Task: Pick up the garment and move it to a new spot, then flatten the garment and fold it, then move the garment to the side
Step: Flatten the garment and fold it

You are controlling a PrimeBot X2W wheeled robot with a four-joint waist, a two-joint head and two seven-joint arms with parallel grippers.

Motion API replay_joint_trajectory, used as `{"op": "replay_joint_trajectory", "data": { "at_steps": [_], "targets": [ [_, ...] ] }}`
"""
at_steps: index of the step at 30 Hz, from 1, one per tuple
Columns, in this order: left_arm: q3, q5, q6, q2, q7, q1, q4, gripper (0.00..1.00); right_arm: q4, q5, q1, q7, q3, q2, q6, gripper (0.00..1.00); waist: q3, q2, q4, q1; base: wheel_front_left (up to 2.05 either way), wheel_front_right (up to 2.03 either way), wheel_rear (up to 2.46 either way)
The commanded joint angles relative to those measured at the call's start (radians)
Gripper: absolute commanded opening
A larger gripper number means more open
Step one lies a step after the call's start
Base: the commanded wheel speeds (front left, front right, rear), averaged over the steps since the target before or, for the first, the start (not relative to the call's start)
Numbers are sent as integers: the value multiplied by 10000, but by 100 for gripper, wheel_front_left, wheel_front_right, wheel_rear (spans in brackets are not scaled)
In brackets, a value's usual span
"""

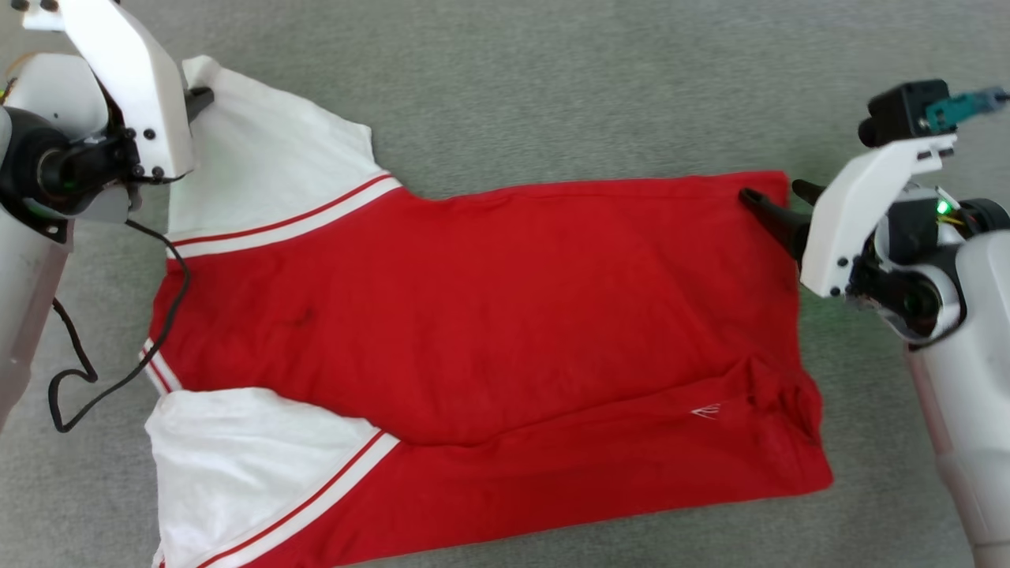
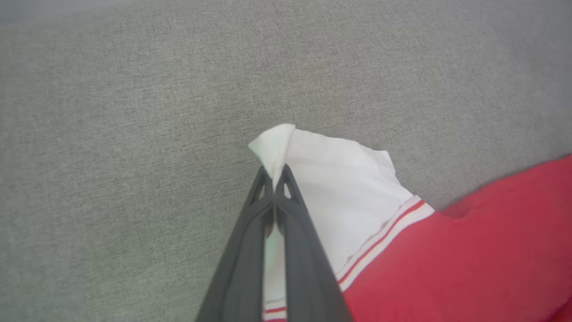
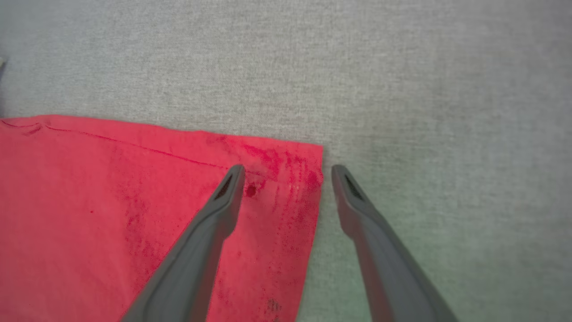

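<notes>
Here the garment (image 1: 489, 315) lies flat on the grey tabletop (image 1: 552, 79), its long way going left to right. At its far edge, the left jaws are pressed together, pinching the white sleeve (image 2: 339, 179) tip. The right jaws are spread wide, one on each side of the far red corner (image 3: 308, 165).

1. Nothing was properly readable, no words or numbers that I could make out.
2. Closest thing was a tiny white mark (image 1: 706, 411) on the red garment (image 1: 489, 315), near its lower right end in the head view. It was just a few thin slanted strokes bunched together, maybe a little logo, but way too small to tell what it said or whose it was.
</notes>
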Motion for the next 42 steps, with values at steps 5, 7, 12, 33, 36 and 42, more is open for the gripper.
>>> {"op": "replay_joint_trajectory", "data": {
  "at_steps": [5, 7, 12, 33, 36, 42],
  "targets": [
    [-87, 52, -143, -126, -234, 68, -183, 0, 1789, 256, -649, 1343, 588, 151, -2, 31, 238, 0, 449, -1, 0, 0, 0],
    [-118, 10, -207, -163, -294, 201, -175, 0, 2179, 267, -686, 1779, 713, 204, -2, 0, 179, 0, 530, -1, 0, 0, 0],
    [-44, -104, -358, -208, -660, 540, -107, 0, 2012, 237, -1210, 1362, 662, -145, -2, 0, -257, 0, 699, -1, 0, 0, 0],
    [586, -1341, 615, 984, -2936, 6747, -3073, 0, -988, 574, 3726, 218, -351, -720, -4, 0, -3104, 0, 1177, -1, 0, 0, 0],
    [524, -1711, 854, 847, -3120, 7900, -3460, 0, -1119, 452, 4517, 109, -539, -603, -4, 0, -3224, 0, 1197, -1, 0, 0, 0],
    [498, -2299, 908, 283, -3699, 9328, -3498, 100, -1040, 335, 5584, -508, -676, -349, -4, 100, -3349, 0, 1250, -1, 0, 0, 0]
  ]
}}
